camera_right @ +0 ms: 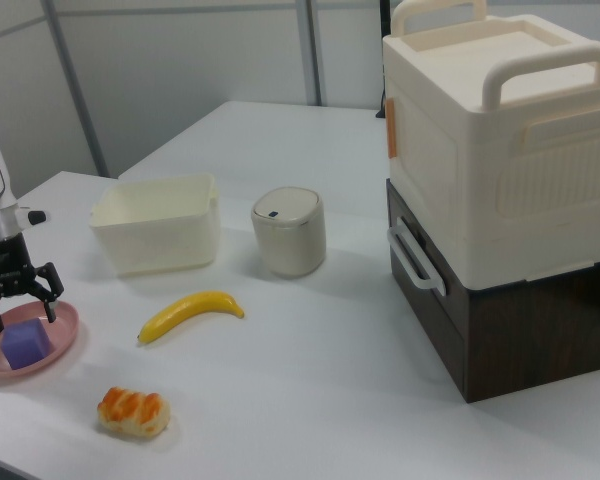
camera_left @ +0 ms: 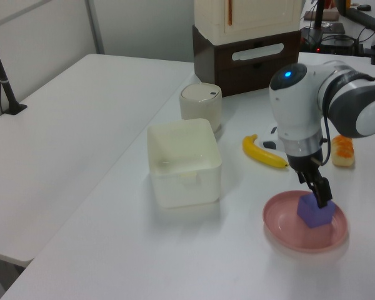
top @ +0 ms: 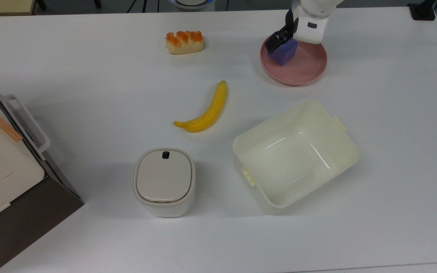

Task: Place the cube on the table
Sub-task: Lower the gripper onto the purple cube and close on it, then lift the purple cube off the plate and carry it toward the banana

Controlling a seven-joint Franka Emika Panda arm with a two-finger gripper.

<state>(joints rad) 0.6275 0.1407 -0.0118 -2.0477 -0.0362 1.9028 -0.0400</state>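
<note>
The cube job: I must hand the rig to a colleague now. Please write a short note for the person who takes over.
Gripper: open, fingers spread on either side of the cube, not closed on it.
Cube: sits on the pink plate, near the top view's upper edge of the table, a little right of the middle.
Nearby: banana, cream tub, lidded bin, pastry.
Done: the arm is positioned over the cube.
Left: close on the cube, lift it off the plate, set it on bare tabletop, release.

One cube [top: 283, 55], one plate [top: 302, 70], one banana [top: 205, 112], one tub [top: 340, 149], one lidded canister [top: 164, 182].
</note>
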